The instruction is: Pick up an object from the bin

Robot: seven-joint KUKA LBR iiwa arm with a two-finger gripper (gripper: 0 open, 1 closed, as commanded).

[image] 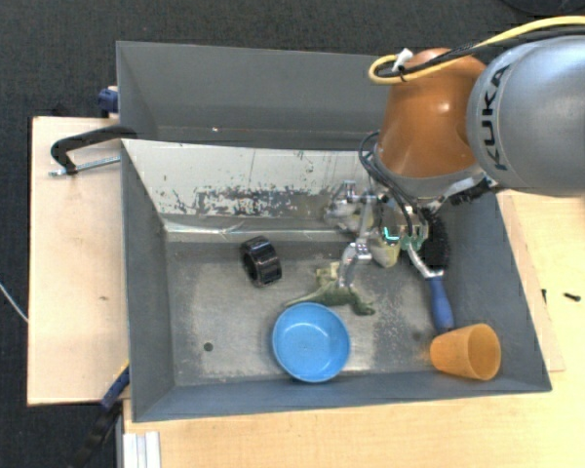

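The tool point(351, 230) hangs low in the grey metal bin point(144, 261), its two metal fingers point(356, 254) spread apart with nothing between them. Touching or just off the finger nearer the front wall lies a limp, olive-green crumpled scrap point(337, 292), stretched roughly crosswise to the line of the fingers. A grasp would likely need a short shift that way. Past the scrap sits a round blue plastic bowl point(312, 341). A blue-handled brush point(437, 302) lies on the arm's side.

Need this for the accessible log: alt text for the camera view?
End effector, open, inside a grey bin, right by a small olive-green thing near the middle. Also in the bin: blue bowl, black cylinder, blue-handled tool, orange cup on its side.
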